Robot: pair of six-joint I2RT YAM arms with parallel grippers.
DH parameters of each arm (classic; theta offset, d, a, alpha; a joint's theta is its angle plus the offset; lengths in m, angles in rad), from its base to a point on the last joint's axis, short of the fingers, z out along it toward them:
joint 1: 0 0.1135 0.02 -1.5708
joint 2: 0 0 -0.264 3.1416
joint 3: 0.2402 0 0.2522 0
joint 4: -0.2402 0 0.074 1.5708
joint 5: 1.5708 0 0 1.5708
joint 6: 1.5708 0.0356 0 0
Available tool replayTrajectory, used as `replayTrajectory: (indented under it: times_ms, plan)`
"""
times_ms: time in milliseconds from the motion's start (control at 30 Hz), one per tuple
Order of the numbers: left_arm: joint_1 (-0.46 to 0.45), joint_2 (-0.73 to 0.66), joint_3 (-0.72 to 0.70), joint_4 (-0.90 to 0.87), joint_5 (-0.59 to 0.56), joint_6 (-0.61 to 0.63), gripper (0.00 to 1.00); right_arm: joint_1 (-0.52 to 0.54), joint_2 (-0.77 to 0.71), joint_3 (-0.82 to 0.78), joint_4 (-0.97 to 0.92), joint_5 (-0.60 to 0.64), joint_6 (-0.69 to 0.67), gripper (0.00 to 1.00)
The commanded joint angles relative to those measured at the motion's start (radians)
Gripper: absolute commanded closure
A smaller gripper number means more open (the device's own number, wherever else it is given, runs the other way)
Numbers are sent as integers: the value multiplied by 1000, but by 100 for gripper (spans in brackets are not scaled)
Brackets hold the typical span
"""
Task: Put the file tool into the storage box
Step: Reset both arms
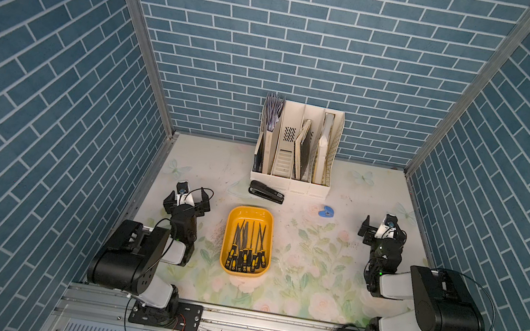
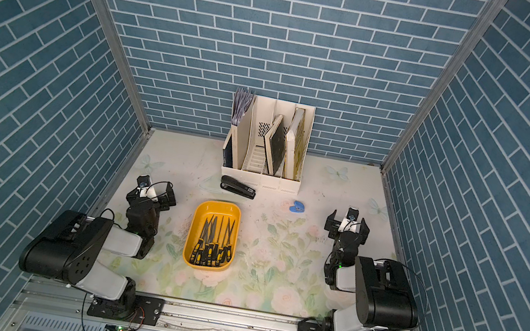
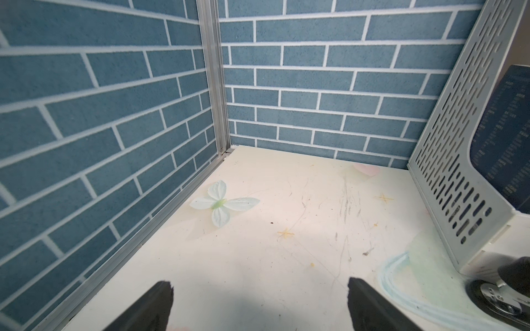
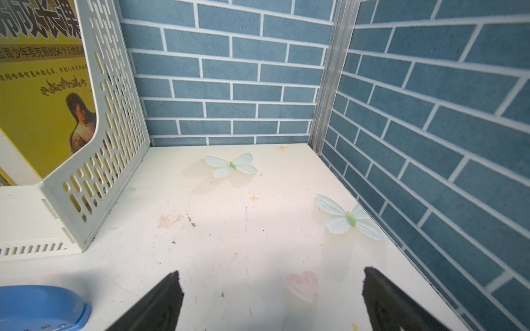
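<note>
Lying lengthwise in storage box point(image 1: 251, 216), files point(image 1: 246, 249) point tips apparently toward rack point(image 1: 296, 150)

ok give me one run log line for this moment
files: in storage box | left end effector: open, empty | right end effector: open, empty

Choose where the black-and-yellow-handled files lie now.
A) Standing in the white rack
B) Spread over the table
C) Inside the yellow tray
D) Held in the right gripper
C: in both top views the files lie together inside the storage box, and the right gripper is open and holds nothing.
</note>
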Motion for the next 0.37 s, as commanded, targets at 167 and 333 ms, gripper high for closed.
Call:
replayTrajectory:
  times_ms: [167,333]
  plan:
    - [-2,-2,2,24,-9,8,0,-5,11,-5,25,-10,2,0]
    - [-1,-3,2,24,-9,8,0,-7,8,-9,31,-12,2,0]
